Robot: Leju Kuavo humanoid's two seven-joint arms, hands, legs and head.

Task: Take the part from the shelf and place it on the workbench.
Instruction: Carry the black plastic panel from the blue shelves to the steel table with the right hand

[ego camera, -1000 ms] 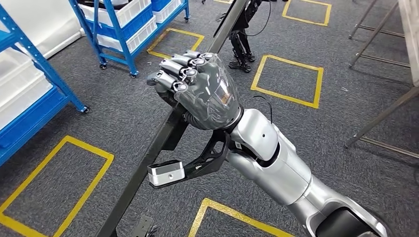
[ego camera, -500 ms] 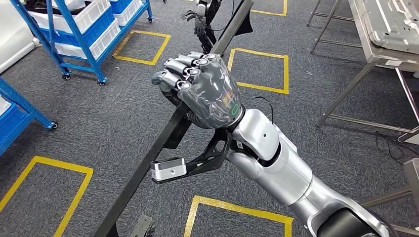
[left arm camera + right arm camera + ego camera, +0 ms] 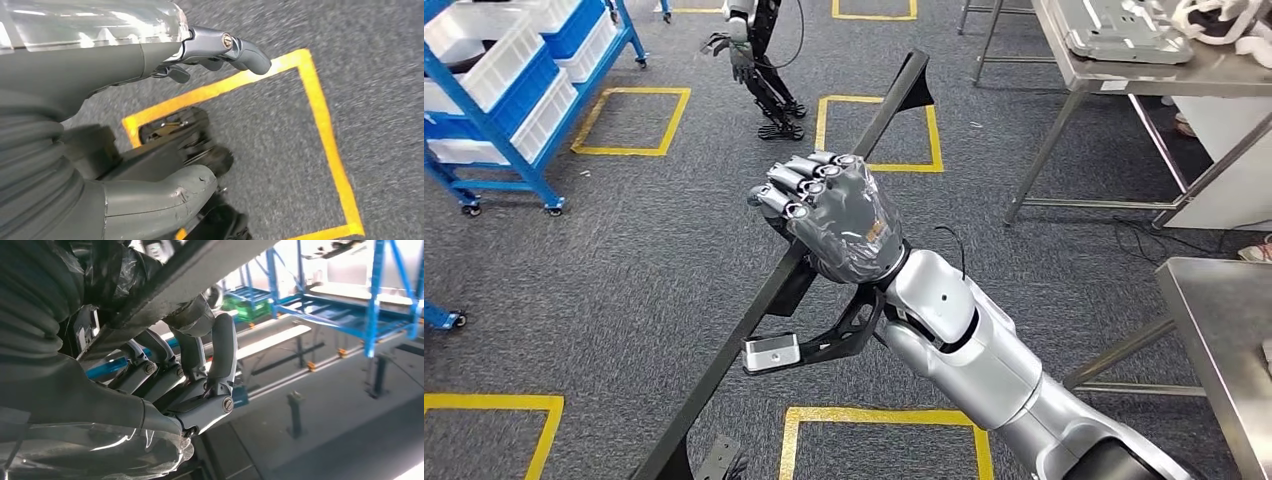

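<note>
Part: the long black bar (image 3: 864, 125) is running on a slant across the head view, from the lower left up to its flared end near a yellow floor square; it is hanging above the carpet, carried in the air.
Right hand: the right hand (image 3: 829, 215) is wrapping the bar around its middle, fingers (image 3: 220, 365) curling partly round it in the right wrist view.
Left hand: the left hand (image 3: 100, 100) is hanging over the carpet with nothing in it; its fingers (image 3: 245, 50) are reaching out, apart from the thumb.
Right arm: the silver arm (image 3: 984, 370) is coming in from the lower right, a black bracket with a small silver block (image 3: 772, 352) sitting just beside the bar below the wrist.
Floor: grey carpet (image 3: 624, 250) marked with yellow taped squares (image 3: 879, 135) is lying under the bar.
Tabletop: a steel tabletop (image 3: 1224, 75) on thin legs is standing at the upper right, well apart from the bar's far end, carrying a grey metal tray (image 3: 1124, 30); a second steel surface (image 3: 1224, 340) is sitting at the right edge.
Shelf: blue shelving (image 3: 514, 120) with white bins is standing at the upper left, well apart from the bar.
Other robot: a dark humanoid figure (image 3: 759, 60) is standing on the carpet beyond the bar's far end.
</note>
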